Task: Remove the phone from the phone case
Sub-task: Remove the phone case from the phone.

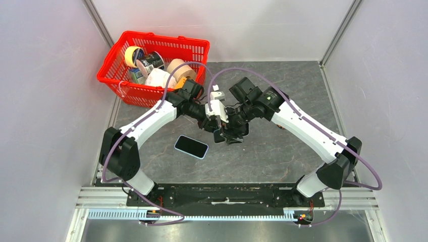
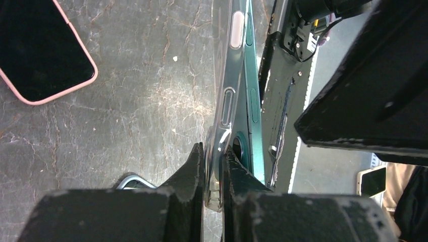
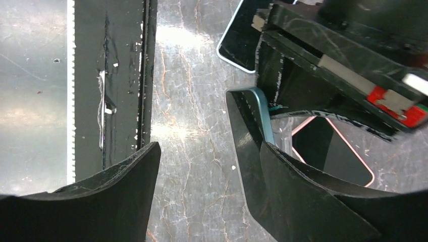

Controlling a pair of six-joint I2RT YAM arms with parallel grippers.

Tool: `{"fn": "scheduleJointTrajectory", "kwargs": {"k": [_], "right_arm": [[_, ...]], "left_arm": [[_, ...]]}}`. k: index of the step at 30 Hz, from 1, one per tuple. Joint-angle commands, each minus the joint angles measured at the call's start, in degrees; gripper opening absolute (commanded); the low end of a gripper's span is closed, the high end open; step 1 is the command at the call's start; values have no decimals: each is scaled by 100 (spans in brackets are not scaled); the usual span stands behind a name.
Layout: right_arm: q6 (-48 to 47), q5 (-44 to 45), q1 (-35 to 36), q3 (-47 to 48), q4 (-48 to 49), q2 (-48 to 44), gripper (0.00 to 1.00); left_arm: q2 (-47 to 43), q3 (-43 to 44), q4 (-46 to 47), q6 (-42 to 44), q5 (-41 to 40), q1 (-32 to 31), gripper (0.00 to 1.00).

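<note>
We find the left hand (image 2: 214, 156) pinched shut on the lip of the clear case (image 2: 228, 101), anchoring it edge-up above the surface (image 1: 282, 151); the teal phone (image 2: 254, 101) sits partly out of it. The right hand (image 3: 207, 166) gapes wide, one finger just beside the phone, likely placed to pry it free; we see nothing gripped there.
</note>
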Motion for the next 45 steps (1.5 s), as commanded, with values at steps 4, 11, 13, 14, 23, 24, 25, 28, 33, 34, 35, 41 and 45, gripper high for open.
{"fn": "scheduleJointTrajectory", "kwargs": {"k": [4, 11, 13, 14, 23, 24, 25, 28, 33, 34, 35, 41, 45], "right_arm": [[-71, 20, 227, -215, 423, 77, 79], [-119, 308, 381, -247, 520, 188, 78], [-136, 363, 418, -255, 518, 203, 77], [-146, 387, 441, -264, 507, 203, 77], [-266, 477, 541, -265, 293, 304, 72], [-282, 454, 554, -243, 232, 339, 71], [-281, 437, 567, -229, 181, 364, 70], [-295, 394, 607, -198, 47, 448, 64], [-308, 384, 638, -294, 17, 526, 56], [-308, 375, 638, -307, 22, 553, 54], [-300, 375, 637, -328, 31, 577, 52], [-142, 263, 647, -634, 285, 624, 46], [41, 243, 698, -1050, 688, 588, 43]], "left_arm": [[-214, 336, -129, 577, 650, -101, 2], [-262, 332, -213, 635, 727, -147, 2], [-282, 323, -220, 648, 754, -150, 2], [-284, 330, -251, 672, 770, -152, 2], [-281, 397, -577, 1042, 910, -170, 2], [-282, 402, -606, 1064, 921, -171, 2], [-280, 402, -617, 1094, 943, -169, 2], [-295, 412, -631, 1128, 979, -172, 2], [-261, 479, -627, 1149, 975, -171, 2], [-258, 490, -627, 1149, 991, -169, 2], [-249, 505, -627, 1154, 1007, -170, 2], [-196, 422, -481, 1176, 1004, -178, 2], [-199, 189, -181, 1141, 829, -187, 2]]}}
